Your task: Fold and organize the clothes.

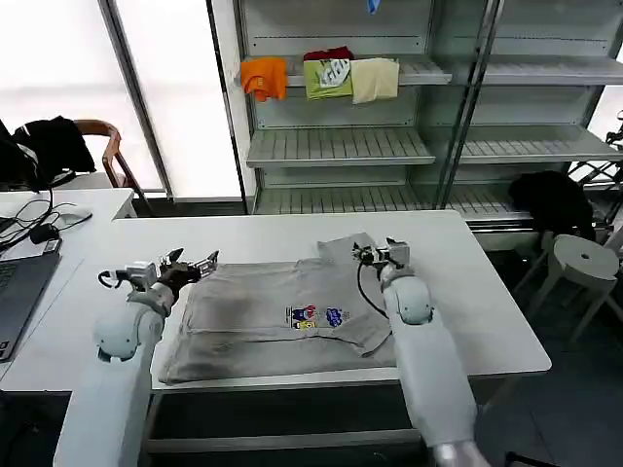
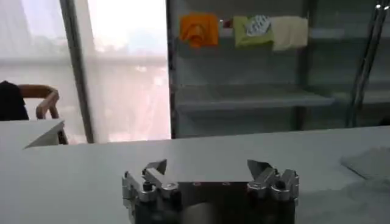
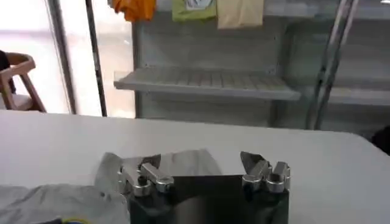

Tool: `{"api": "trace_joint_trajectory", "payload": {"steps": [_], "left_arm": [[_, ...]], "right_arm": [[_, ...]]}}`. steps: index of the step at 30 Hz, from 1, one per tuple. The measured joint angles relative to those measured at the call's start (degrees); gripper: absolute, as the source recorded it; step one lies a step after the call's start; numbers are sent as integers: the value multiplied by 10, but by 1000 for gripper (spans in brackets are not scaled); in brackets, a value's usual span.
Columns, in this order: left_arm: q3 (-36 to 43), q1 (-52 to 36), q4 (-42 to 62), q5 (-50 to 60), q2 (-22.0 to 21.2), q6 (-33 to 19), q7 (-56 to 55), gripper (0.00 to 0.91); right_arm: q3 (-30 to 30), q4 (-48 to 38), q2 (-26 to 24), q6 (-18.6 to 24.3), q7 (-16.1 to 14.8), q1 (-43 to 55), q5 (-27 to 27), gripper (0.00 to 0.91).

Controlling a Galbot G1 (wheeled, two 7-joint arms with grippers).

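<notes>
Head view: T-shirt (image 1: 277, 316), light grey, short-sleeved, small multicoloured chest print near its centre. It lies spread and partly folded on the white table (image 1: 467, 292), hem side toward the robot, one sleeve (image 1: 348, 249) turned out toward the far edge. Cloth shows soft creases; the near edge hangs close to the table's front edge.

Table: bare white surface runs along the far side and to the right of the shirt. A second desk (image 1: 58, 209) adjoins on the left, carrying a laptop (image 1: 19, 287) and cables. Shelving (image 1: 341, 146) stands behind the table, with orange, green and cream garments on the top shelf. A stool (image 1: 584, 258) stands off the right corner.

Left gripper (image 1: 200, 263): fingers spread wide, nothing held, hovering at the shirt's far left corner, well above the table. Left wrist view confirms both fingertips (image 2: 155, 169) apart over bare tabletop.

Right gripper (image 1: 375, 253): fingers apart, nothing held, poised at the turned-out sleeve on the shirt's far right. Right wrist view shows grey cloth (image 3: 183, 163) just beyond and beside its fingers.
</notes>
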Motion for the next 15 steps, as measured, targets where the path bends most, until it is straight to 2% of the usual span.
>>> {"api": "trace_joint_trajectory", "payload": {"steps": [6,15], "left_arm": [[11,-47,79,25,-7,0,19,907],[19,-83,155,61,-16,-1,35,907]], "right_arm": [[1,-105,11,30,4,46,-1,907],[4,-171,13,46,6,77,1,907]]}}
